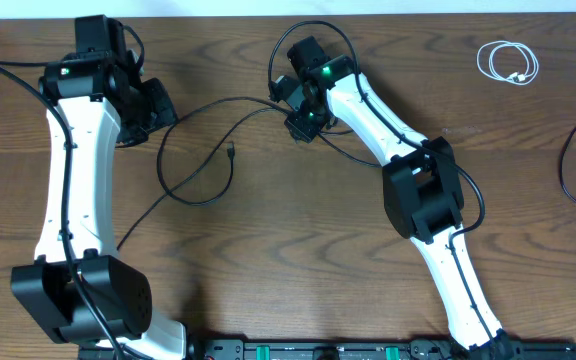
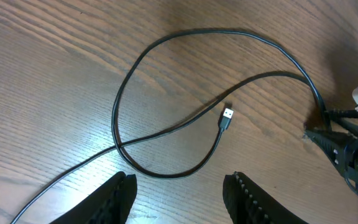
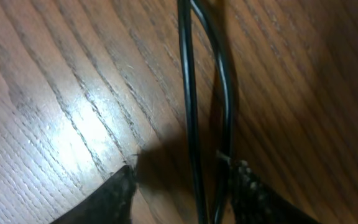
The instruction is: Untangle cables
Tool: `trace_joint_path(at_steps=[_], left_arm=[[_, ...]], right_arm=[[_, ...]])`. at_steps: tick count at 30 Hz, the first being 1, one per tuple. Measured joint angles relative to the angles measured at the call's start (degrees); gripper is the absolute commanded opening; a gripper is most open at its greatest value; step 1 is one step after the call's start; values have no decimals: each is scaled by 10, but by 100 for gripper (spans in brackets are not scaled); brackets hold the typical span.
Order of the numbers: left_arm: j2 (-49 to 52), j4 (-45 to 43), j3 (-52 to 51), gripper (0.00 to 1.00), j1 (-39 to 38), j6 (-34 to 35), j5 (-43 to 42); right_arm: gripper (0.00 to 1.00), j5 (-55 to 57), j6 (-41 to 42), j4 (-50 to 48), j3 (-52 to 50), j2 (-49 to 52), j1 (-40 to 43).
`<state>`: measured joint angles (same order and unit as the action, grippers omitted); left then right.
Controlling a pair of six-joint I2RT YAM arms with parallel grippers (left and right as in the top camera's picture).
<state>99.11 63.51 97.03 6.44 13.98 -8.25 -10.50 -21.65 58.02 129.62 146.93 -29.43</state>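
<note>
The black cable (image 1: 230, 99) runs left from my right gripper (image 1: 303, 118), curls into a loop in mid-table and ends in a small plug (image 1: 230, 152). In the right wrist view two strands of it (image 3: 187, 93) pass between the jaws of the right gripper (image 3: 184, 168), close to the right finger (image 3: 253, 193); the jaws stand apart. The left gripper (image 2: 180, 180) is open and empty, just short of the loop (image 2: 210, 31) and plug (image 2: 227, 116). The white cable (image 1: 508, 62) lies coiled at the far right, apart from the black one.
A thicker black wire (image 1: 568, 170) arcs in at the right table edge. The right arm's tip (image 2: 347, 143) shows at the right of the left wrist view. A black rail (image 1: 348, 350) runs along the front edge.
</note>
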Motion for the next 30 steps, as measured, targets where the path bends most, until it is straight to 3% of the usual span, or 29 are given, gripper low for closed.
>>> trace_joint_path(at_steps=[3, 6, 7, 8, 20, 30], left_arm=[[0, 3, 0, 50, 0, 0, 0], [0, 6, 0, 50, 0, 0, 0], [0, 6, 0, 50, 0, 0, 0], [0, 6, 0, 50, 0, 0, 0], [0, 6, 0, 50, 0, -7, 0], [0, 5, 0, 47, -1, -44, 0]], right_arm=[[29, 0, 5, 0, -6, -1, 0], [13, -1, 16, 4, -24, -9, 1], [4, -2, 19, 7, -31, -13, 1], [1, -4, 24, 11, -37, -16, 1], [1, -9, 99, 116, -53, -31, 17], [1, 28, 221, 248, -71, -37, 78]])
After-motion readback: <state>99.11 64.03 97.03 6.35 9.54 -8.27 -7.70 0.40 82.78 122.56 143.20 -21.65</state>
